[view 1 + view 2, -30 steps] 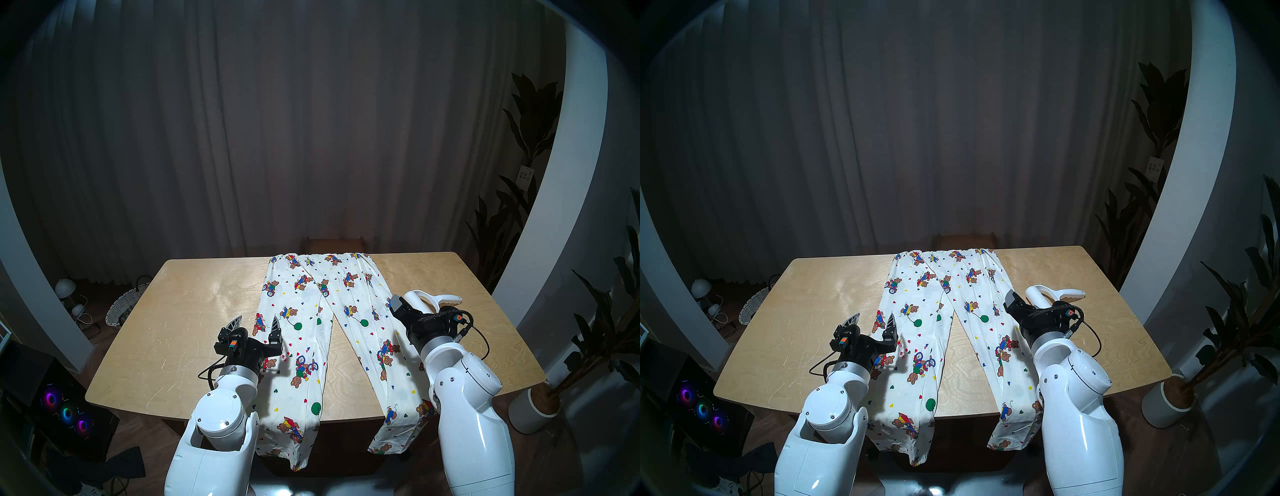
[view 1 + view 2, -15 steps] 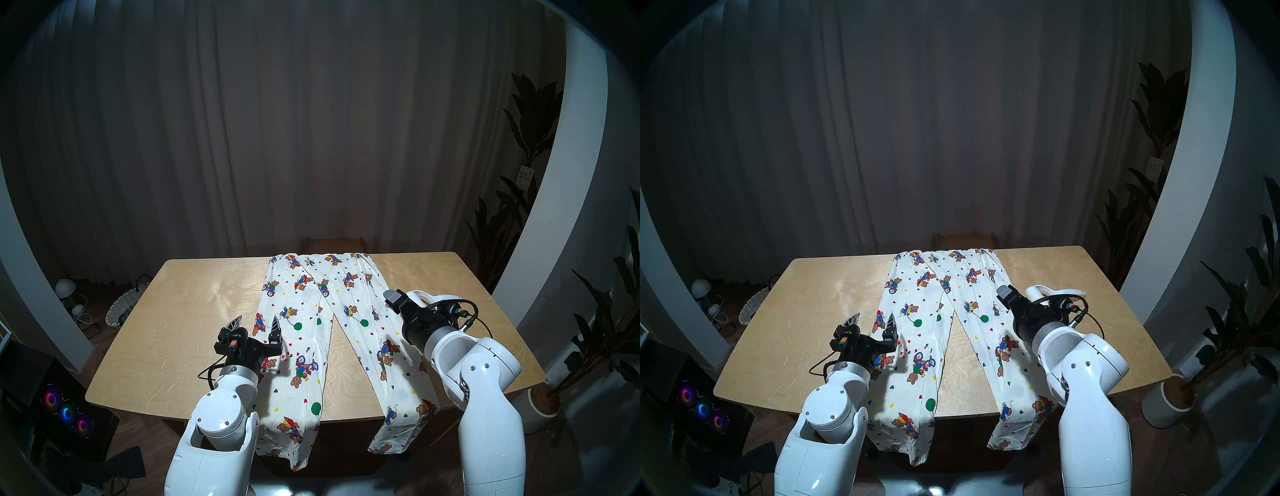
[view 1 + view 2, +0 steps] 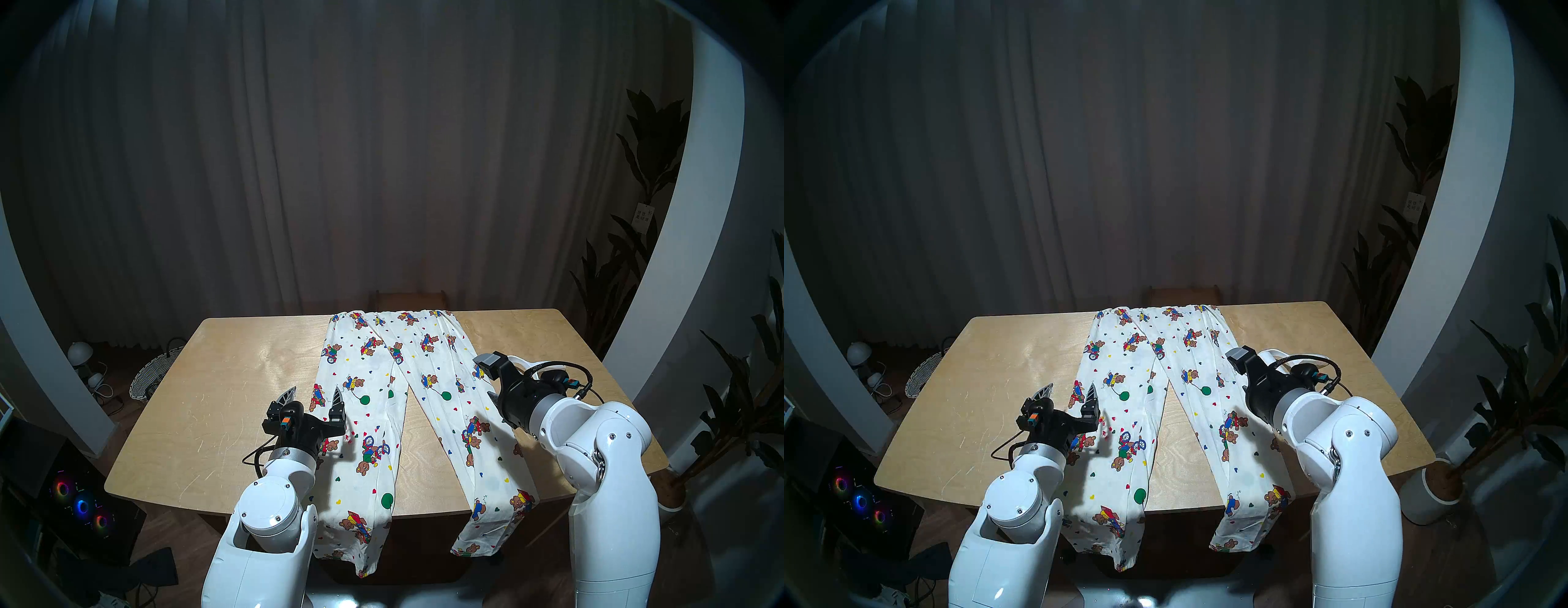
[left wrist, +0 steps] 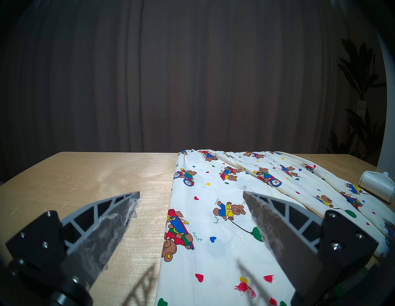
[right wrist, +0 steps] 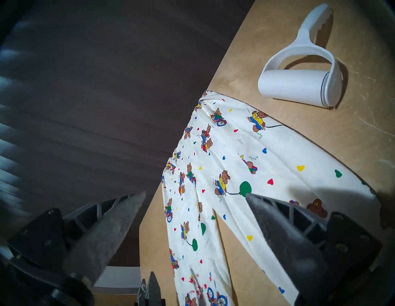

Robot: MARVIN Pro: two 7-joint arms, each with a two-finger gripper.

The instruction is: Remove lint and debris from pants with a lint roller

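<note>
The pants (image 3: 382, 382) lie flat on the wooden table (image 3: 237, 382), waistband at the far edge and both leg ends hanging over the near edge. Small red scraps (image 4: 243, 287) sit on the left leg. My left gripper (image 3: 315, 392) hovers open over that leg's outer edge, empty, with lint stuck on its pads (image 4: 111, 226). The white lint roller (image 5: 299, 85) lies on bare table right of the pants, handle pointing away from them. My right gripper (image 5: 195, 194) is open and empty above the right leg's outer edge, short of the roller. In the head views my right wrist hides most of the lint roller (image 3: 519, 361).
A wooden chair (image 3: 411, 299) stands behind the table's far edge. On the floor are a woven basket (image 3: 152, 378) at the left, a computer with glowing fans (image 3: 80, 505) at the near left and a potted plant (image 3: 666, 488) at the right.
My right arm has swung its elbow out to the right and turned its wrist, now covering more of the lint roller. The left arm and the pants have not moved.
</note>
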